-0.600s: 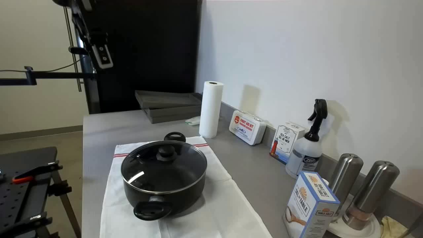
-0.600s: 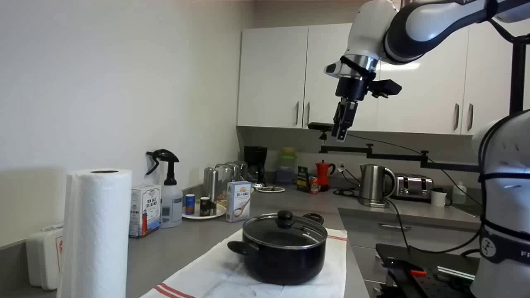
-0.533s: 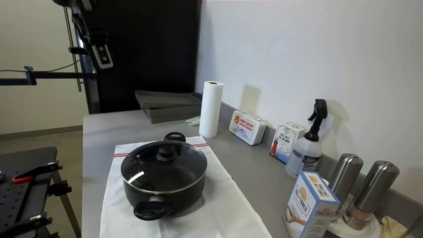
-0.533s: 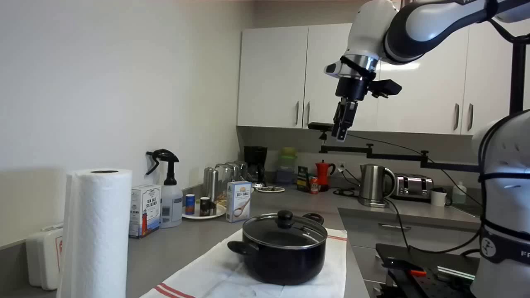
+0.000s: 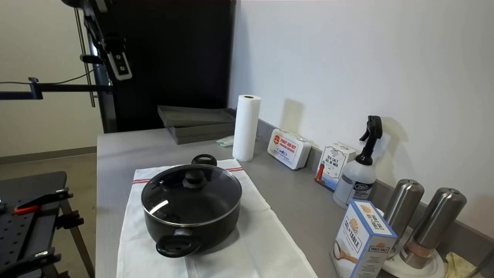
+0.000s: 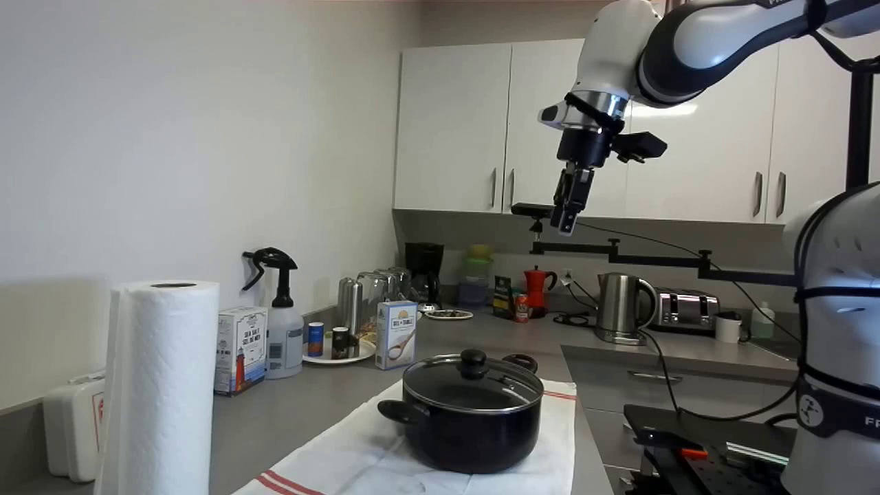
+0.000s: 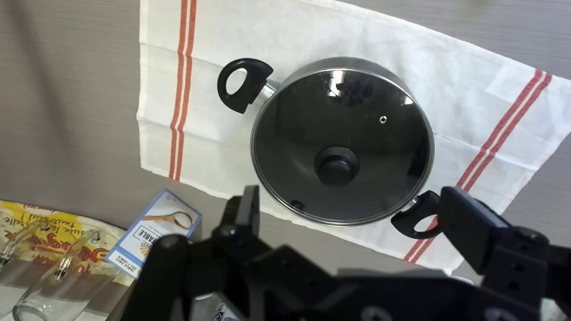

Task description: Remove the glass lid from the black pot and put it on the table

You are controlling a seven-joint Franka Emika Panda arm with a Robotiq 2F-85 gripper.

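The gripper (image 6: 562,225) hangs up high, fingers (image 7: 247,211) spread well apart. The glass lid (image 7: 342,133) is sitting on the black pot (image 6: 474,440): round, shiny, metal rim, black knob (image 7: 336,170) in the middle. Pot's on a creased, red-striped white cloth (image 5: 262,239). Smooth grey counter (image 5: 285,189) shows on both sides of that, toward its long edge away from the white wall (image 5: 328,58), and over toward the crisp-cornered table salt box (image 5: 361,239).
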